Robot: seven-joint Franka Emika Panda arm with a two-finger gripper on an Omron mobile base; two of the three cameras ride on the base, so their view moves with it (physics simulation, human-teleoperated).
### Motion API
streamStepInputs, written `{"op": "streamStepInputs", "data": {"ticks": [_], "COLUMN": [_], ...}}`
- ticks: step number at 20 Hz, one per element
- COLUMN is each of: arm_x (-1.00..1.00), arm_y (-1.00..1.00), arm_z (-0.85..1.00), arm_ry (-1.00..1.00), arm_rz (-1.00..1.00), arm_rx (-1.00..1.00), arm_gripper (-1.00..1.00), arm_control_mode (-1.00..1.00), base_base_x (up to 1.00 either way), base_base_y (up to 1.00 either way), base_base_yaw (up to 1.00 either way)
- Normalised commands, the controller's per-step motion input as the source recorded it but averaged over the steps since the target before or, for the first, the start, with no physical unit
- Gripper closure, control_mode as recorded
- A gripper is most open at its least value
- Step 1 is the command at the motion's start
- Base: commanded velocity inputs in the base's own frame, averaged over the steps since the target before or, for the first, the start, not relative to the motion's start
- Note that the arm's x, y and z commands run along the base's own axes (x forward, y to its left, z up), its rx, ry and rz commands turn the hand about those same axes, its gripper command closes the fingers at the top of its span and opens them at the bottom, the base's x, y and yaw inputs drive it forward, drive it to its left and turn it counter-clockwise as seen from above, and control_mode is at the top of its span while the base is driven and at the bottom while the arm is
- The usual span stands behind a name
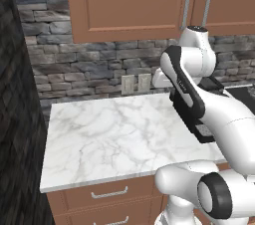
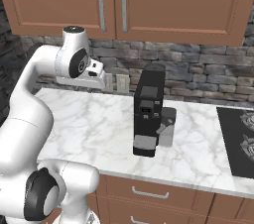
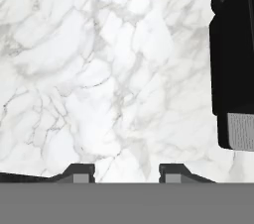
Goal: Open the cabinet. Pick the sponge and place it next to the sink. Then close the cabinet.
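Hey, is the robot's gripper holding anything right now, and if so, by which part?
Nothing is held. In the hand view the gripper has only bare marble counter between its fingertips; the cabinet doors are shut.

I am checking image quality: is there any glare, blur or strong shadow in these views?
Left base view: marble counter evenly lit, no glare, dark wall at left. Right base view: coffee machine sharp, faint shadow beside it. Hand view: marble sharp, no blur.

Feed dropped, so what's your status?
Gripper empty, jaws apart, over bare counter. Cabinet shut. Coffee machine alongside.
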Motion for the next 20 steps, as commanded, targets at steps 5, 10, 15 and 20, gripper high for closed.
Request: {"op": "streamStepInputs", "data": {"ticks": [5, 10, 15, 20], "arm_x": [0.02, -0.06, -0.17, 0.0], "arm_y": [0.0, -0.04, -0.3, -0.23], "arm_z": [0.0, 0.26, 0.64, 0.96], "arm_ry": [-0.04, -0.28, -0.34, -0.26], "arm_rz": [0.0, -0.02, -0.02, -0.13], "arm_rx": [-0.01, -0.03, 0.0, 0.0], "arm_gripper": [-1.0, -1.0, -1.0, -1.0], "arm_control_mode": [-1.0, -1.0, -1.0, -1.0], "base_base_x": [0.0, 0.0, 0.0, 0.0], "base_base_y": [0.0, 0.0, 0.0, 0.0], "base_base_yaw": [0.0, 0.0, 0.0, 0.0]}}
